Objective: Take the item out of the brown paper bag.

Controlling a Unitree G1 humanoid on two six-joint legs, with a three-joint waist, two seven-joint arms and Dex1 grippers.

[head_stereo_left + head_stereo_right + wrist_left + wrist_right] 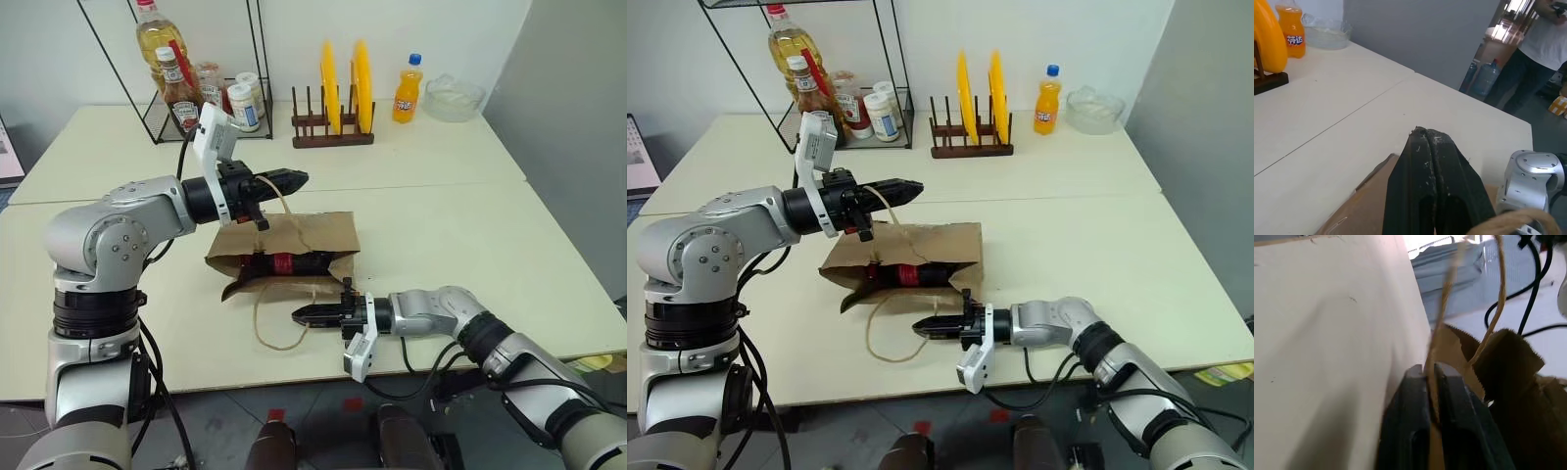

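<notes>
Right gripper (302,314) at near side of bag (318,233), fingers slightly parted around cord; firm grip unconfirmed. Left gripper (297,179) clenched above bag, upper cord loop draped over it. Bottle (290,263) inside bag mouth, lying flat, mostly hidden by paper; red label visible.

Cola bottle (291,262) mostly hidden inside brown paper bag (318,233), only red label and dark middle visible. Person (1537,44) cut off by frame edge. Labels on rack bottles (186,93) too small to read.
</notes>
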